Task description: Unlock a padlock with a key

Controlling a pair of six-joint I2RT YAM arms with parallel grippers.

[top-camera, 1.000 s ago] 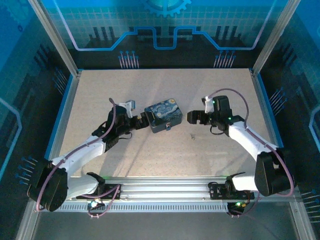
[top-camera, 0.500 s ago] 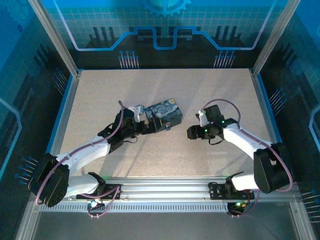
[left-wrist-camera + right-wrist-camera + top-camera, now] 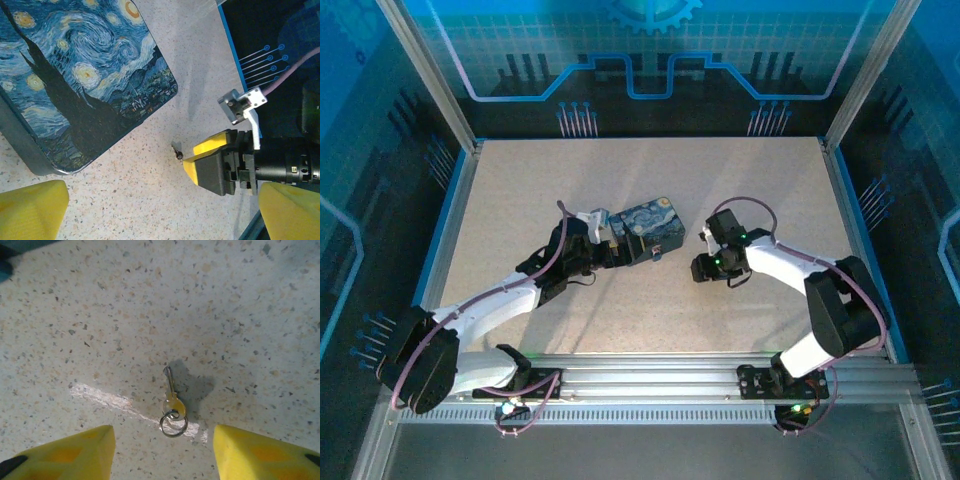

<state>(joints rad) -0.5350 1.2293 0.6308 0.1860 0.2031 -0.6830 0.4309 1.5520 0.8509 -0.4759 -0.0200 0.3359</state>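
Tabletop (image 3: 570,180): R gripper (image 3: 160,450) now over key (image 3: 171,397)

Speckled beige tabletop (image 3: 650,170) (aluminium-framed), enclosed by blue circuit-patterned walls (image 3: 520,50).

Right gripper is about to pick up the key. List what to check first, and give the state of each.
1. Key lies flat on the table, nothing on it: ok.
2. Key centred ahead of the right gripper, in line with the gap between its fingertips: ok.
3. Right jaws apart, wider than the key: ok.
4. Fingertips low enough to reach the key: cannot tell.
5. Box apart from the key: ok.
6. Left gripper open, holding nothing: ok.
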